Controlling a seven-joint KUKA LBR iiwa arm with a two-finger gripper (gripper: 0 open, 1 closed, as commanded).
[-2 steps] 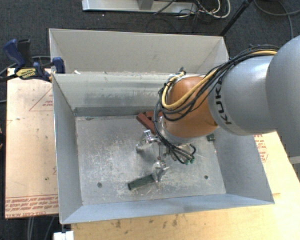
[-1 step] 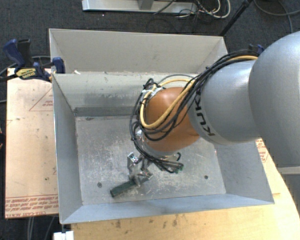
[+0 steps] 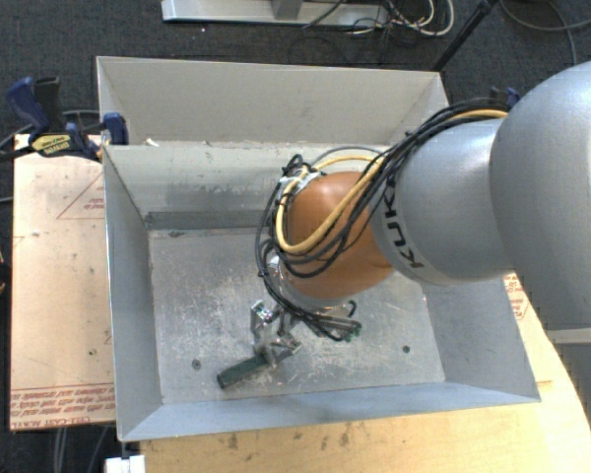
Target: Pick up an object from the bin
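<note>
My gripper (image 3: pixel 274 341) reaches down near the bin's front middle, below the orange cover. A dark green, flat, elongated thing (image 3: pixel 242 371) lies on the bin floor near the front wall, angled up toward the right. Its right end sits right at my fingertips, touching or just under them. Whether the fingers are round it I cannot make out.
The arm and its cover with cables hang over the middle and right of the bin. A small dark wiry piece (image 3: pixel 349 331) shows just right of the gripper, under the cover. The left part of the floor is bare scuffed metal.
</note>
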